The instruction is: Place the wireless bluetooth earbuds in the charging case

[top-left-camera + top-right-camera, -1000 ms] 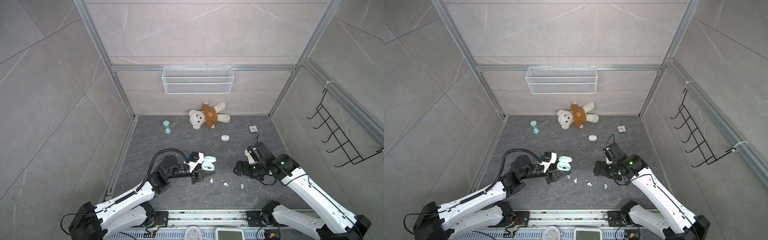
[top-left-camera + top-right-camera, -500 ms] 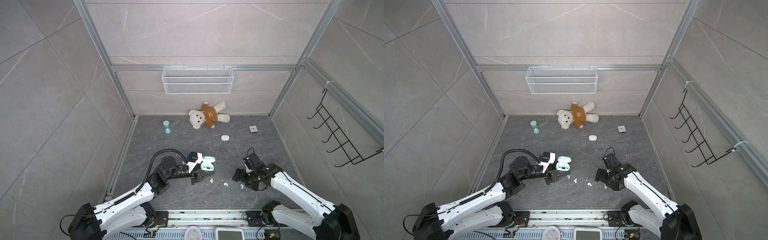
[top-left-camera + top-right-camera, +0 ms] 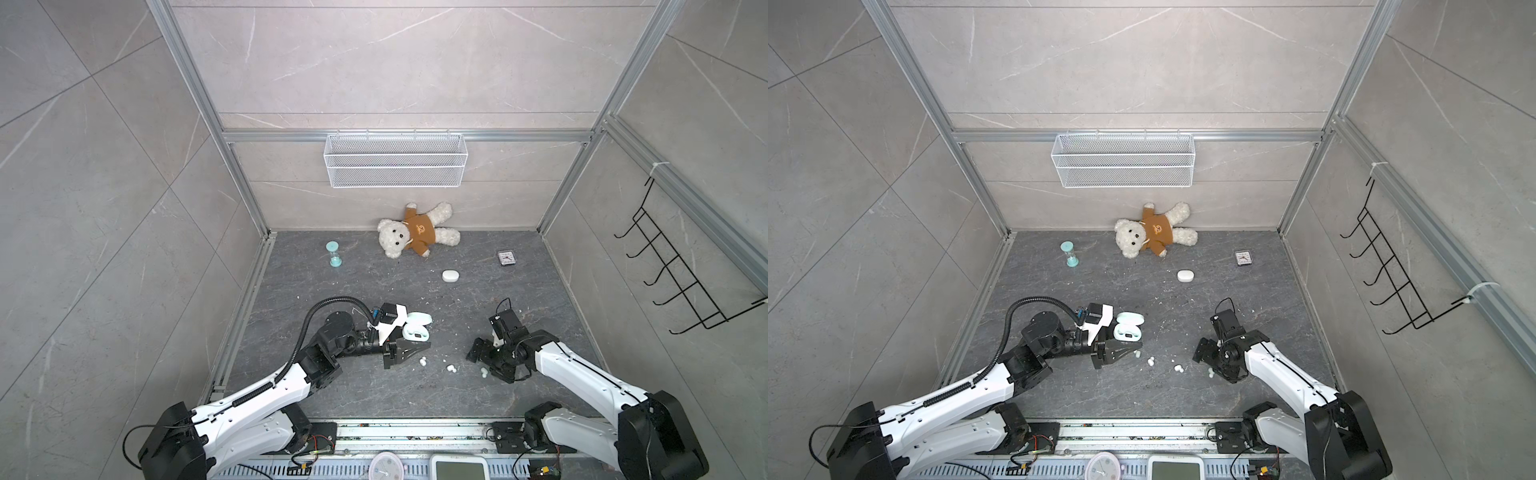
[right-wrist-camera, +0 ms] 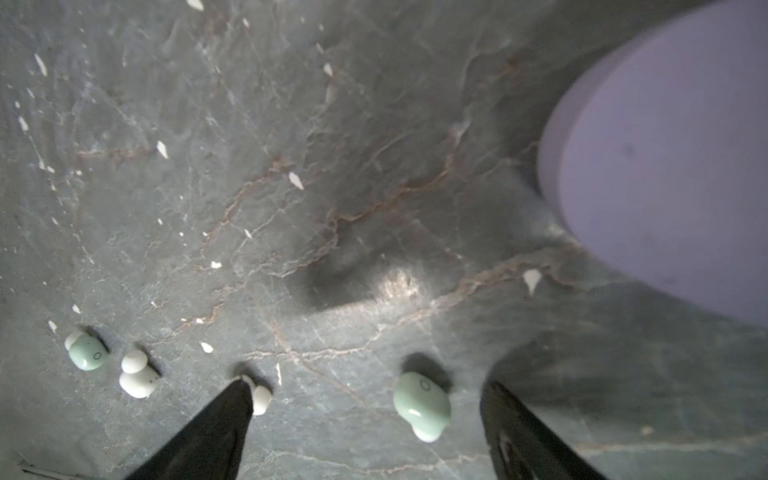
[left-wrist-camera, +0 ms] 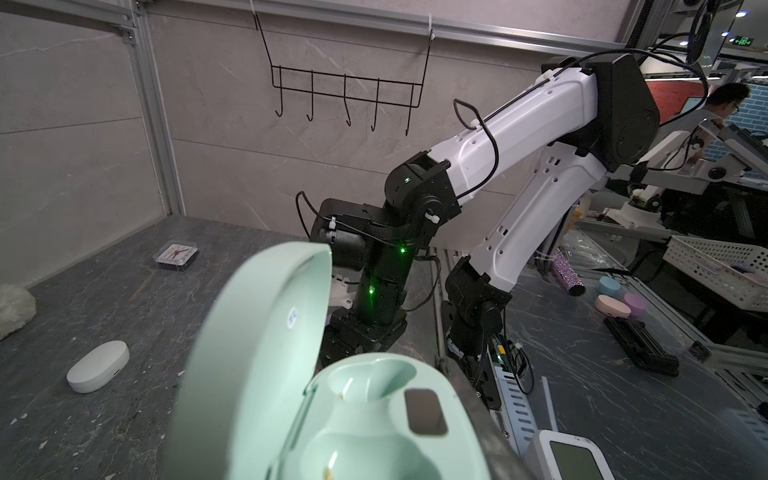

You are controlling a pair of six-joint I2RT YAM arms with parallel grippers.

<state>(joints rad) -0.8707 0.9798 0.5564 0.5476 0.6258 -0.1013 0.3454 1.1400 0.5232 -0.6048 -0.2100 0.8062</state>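
A glossy mint earbud [image 4: 422,405] is lying on the bench [image 4: 332,166] between the wide-open jaws of the right gripper [image 4: 368,384], with white earbuds [image 4: 137,376] and a blurred lilac object [image 4: 665,166] nearby. The left gripper [image 3: 409,351] is clamping the open mint charging case [image 5: 374,415].

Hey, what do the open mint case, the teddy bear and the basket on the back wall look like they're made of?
The mint case looks like moulded plastic: a smooth satin shell with a soft sheen and rounded curves. The teddy bear is plush fabric, with a curly white pile and a brown cloth top. The basket is fine see-through mesh on a thin frame, probably white-coated metal wire.
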